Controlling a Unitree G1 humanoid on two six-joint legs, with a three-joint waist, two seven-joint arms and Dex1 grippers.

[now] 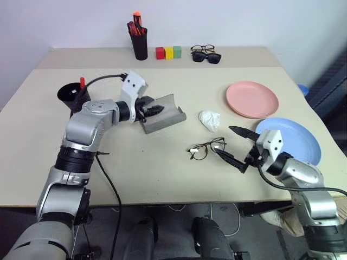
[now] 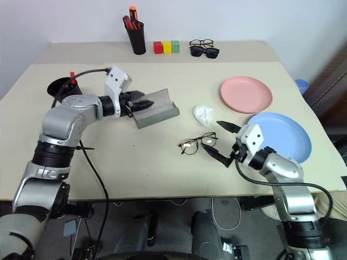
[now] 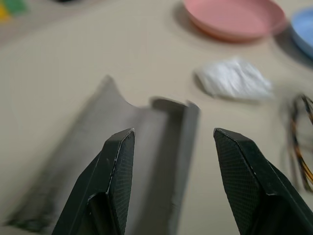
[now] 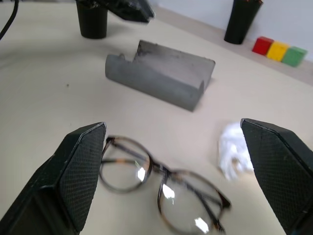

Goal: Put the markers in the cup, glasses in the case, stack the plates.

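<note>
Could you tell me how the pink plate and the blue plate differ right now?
The pink plate lies farther back on the table; the blue plate lies nearer the front edge. The pink plate is fully in sight, while the right gripper overlaps the blue plate's near rim. Both are round, empty and unstacked.

The left tool [image 3: 168, 147] is seen with its two black fingers [image 3: 115, 176] spread apart over the open grey case [image 3: 146, 147], which lies on the beige desk [image 3: 98, 54]. Beyond the case, a crumpled white tissue [image 3: 234, 81] is seen on the desk. Further off, the pink plate [image 3: 234, 19] and part of the blue plate [image 3: 304, 29] are seen side by side. The glasses [image 3: 301, 142] are partly seen near the tissue.
</note>
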